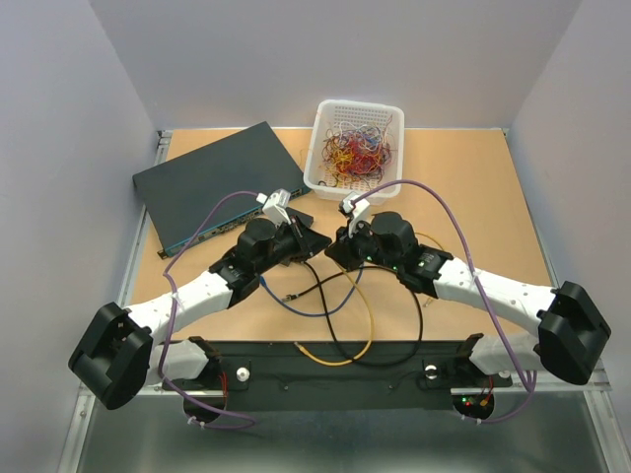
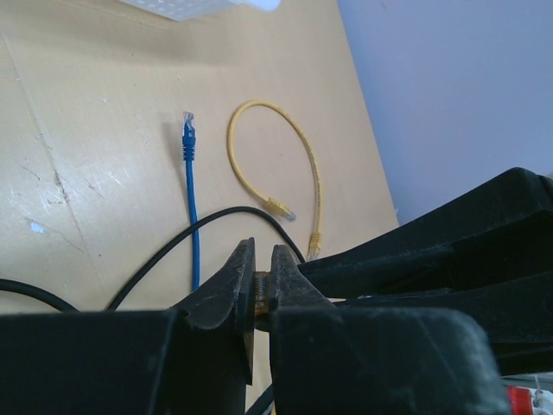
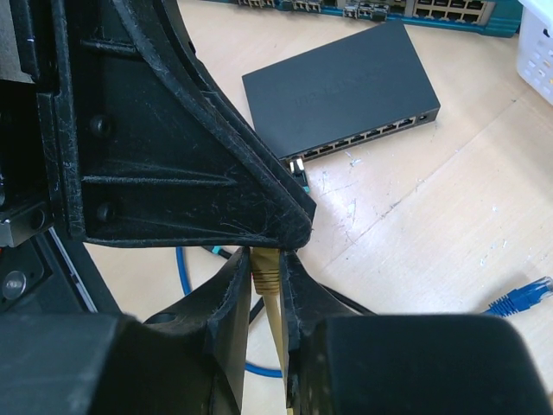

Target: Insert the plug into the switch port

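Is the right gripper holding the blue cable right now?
No, the right gripper pinches the yellow cable, while the blue plug lies free on the table.

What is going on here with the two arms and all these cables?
Both arms meet beside the small black switch. The right gripper grips the plug end of a yellow cable, which is not yet in any port. The left gripper is shut, pinching something small that I can't identify. A blue cable and a black cable lie loose nearby.
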